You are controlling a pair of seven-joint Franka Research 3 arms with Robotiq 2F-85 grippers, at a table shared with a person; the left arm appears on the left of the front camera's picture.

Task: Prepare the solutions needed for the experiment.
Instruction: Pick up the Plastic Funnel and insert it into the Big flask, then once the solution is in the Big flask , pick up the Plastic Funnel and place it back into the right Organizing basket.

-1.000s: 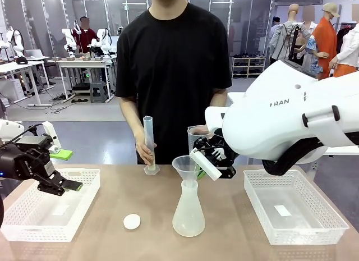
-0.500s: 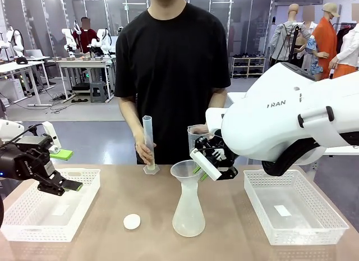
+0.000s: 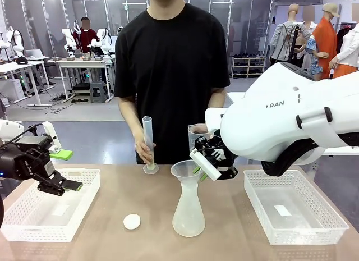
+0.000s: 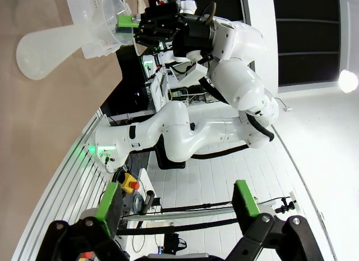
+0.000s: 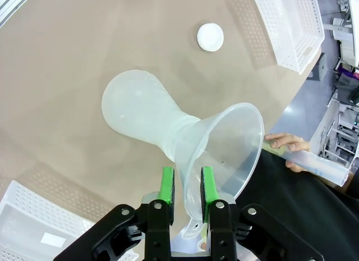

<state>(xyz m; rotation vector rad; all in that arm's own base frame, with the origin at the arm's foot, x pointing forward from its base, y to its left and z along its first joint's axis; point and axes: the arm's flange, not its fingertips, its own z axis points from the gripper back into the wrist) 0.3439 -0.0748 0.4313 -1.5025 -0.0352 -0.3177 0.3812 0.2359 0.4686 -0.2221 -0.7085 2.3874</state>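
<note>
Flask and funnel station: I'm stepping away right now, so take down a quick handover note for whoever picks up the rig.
Left gripper: open, empty, hovering over the left basket.
Right gripper: fingers slightly apart astride the funnel rim, apparently not pinching it.
Conical flask: upright on the table, funnel seated in its neck. A white cap lies beside it.
Person's hand: holds the measuring cylinder upright at the far edge.
Done: funnel placed.
Left: back the right gripper off, pour through the funnel, probably cap the flask. Liquid in the flask: cannot tell.
</note>
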